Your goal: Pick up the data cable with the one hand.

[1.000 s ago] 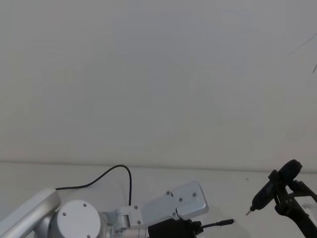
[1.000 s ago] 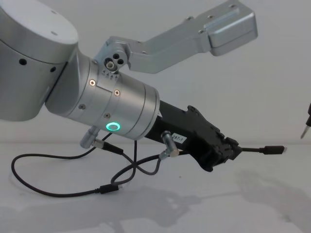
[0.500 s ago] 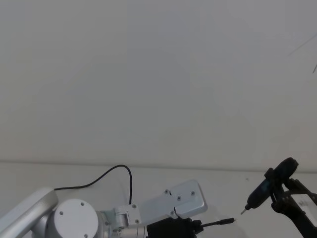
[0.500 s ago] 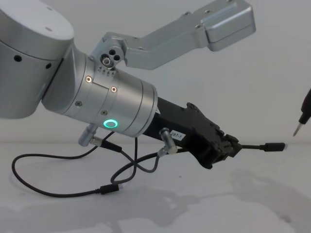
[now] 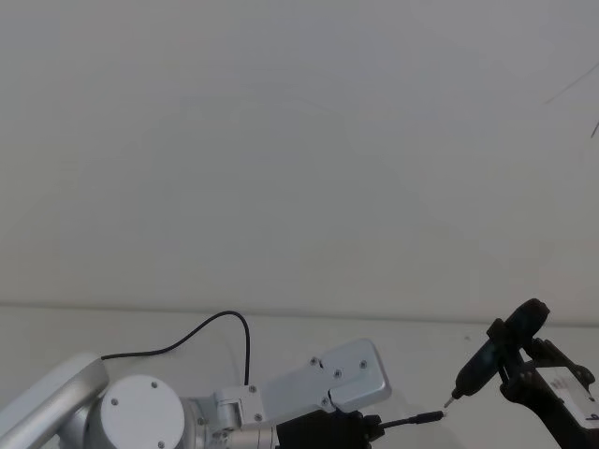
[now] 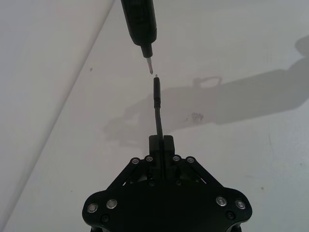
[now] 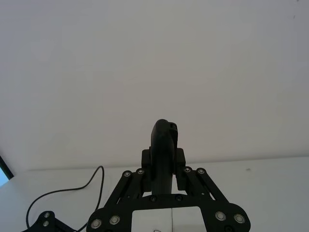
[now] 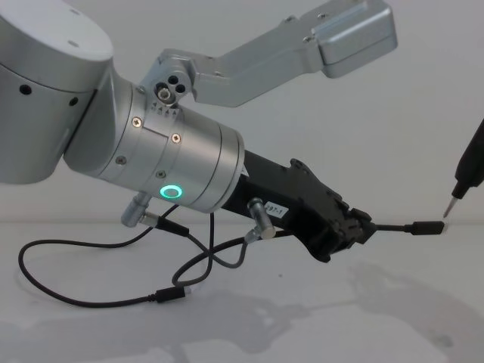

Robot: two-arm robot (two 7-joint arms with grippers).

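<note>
Data cable [image 5: 426,418] first, in the head view: its slim black plug pokes out past the left gripper [image 5: 372,428] low in the frame. The right gripper [image 5: 519,367] reaches in from the right, carrying a dark pointed tool [image 5: 487,360] whose tip sits just beside the plug end.

In the left wrist view you see the left gripper [image 6: 161,145] pinched tight on the data cable [image 6: 157,104]. A short length and the plug stand straight out beyond the fingertips, over the white table [image 6: 251,159]. The dark pointed tool [image 6: 140,24] lines up with the plug, with a small gap between tip and plug end.

In the right wrist view, your right gripper [image 7: 163,157] is clamped round the tool's [image 7: 163,140] body.

The chest view shows the left gripper [image 8: 355,227] holding the data cable [image 8: 412,227] level and clear of the table [image 8: 378,318], with the green ring [image 8: 175,193] lit on the wrist. A looped cable [image 8: 76,301] lies on the table below; you cannot tell whether it is the held one's tail.

The pickup looks done, so you are at the holding step. Your next move calls for a firm pinch and a steady wrist, since a push on the plug could swivel it in the jaws.
</note>
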